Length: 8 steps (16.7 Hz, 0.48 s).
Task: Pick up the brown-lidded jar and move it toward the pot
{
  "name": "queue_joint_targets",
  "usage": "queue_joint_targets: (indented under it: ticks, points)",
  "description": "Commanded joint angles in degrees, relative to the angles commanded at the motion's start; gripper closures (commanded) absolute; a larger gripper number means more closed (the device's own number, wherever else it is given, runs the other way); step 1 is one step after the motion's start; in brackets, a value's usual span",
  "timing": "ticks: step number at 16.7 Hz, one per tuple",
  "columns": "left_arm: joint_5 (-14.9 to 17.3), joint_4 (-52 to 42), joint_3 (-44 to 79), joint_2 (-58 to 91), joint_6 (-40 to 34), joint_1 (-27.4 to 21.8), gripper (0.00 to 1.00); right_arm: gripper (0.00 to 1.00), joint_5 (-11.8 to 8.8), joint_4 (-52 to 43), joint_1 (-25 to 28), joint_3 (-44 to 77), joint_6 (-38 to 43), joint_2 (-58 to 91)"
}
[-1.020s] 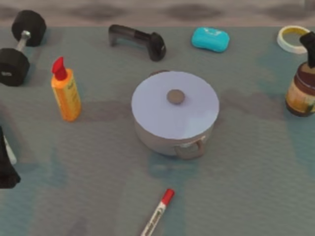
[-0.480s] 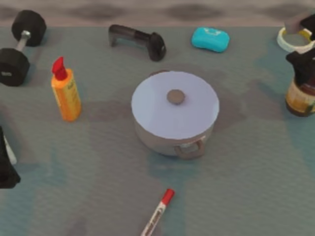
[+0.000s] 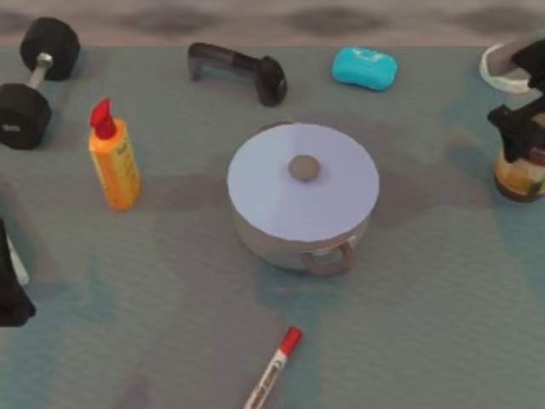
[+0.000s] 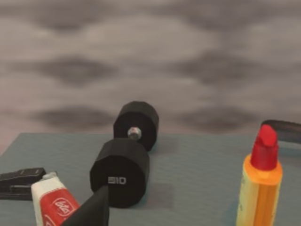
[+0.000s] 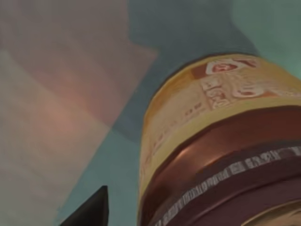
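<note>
The brown-lidded jar [image 3: 518,181] stands at the table's right edge, its yellow-orange label band showing under my right gripper [image 3: 518,129]. That gripper sits over the jar's top and hides the lid in the top view. In the right wrist view the jar [image 5: 211,141] fills the picture, and one dark fingertip [image 5: 96,207] stands beside it with a gap, so the gripper is open. The grey pot [image 3: 281,243] with its pale lavender lid [image 3: 302,183] sits at the table's middle. My left gripper [image 3: 10,285] is parked at the left edge, open.
A black dumbbell [image 3: 34,81] lies at the back left and an orange squeeze bottle [image 3: 115,162] stands near it. A black scanner [image 3: 238,72] and a blue soap [image 3: 364,68] lie at the back. A white ring [image 3: 502,72] lies behind the jar; a red-capped marker [image 3: 274,366] lies at the front.
My right gripper has come down from the back right onto the jar's top, now covering its lid. The jar and the left arm have not moved.
</note>
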Motion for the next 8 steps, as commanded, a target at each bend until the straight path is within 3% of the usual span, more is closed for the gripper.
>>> queue_joint_targets:
  ticks: [7, 8]
  points:
    - [0.0, 0.0, 0.0, 0.0, 0.0, 0.0, 0.0, 0.0, 0.0, 4.24, 0.02, -4.07, 0.02, 0.36]
    - [0.0, 0.0, 0.0, 0.0, 0.0, 0.0, 0.0, 0.08, 0.0, 4.24, 0.02, -4.07, 0.02, 0.36]
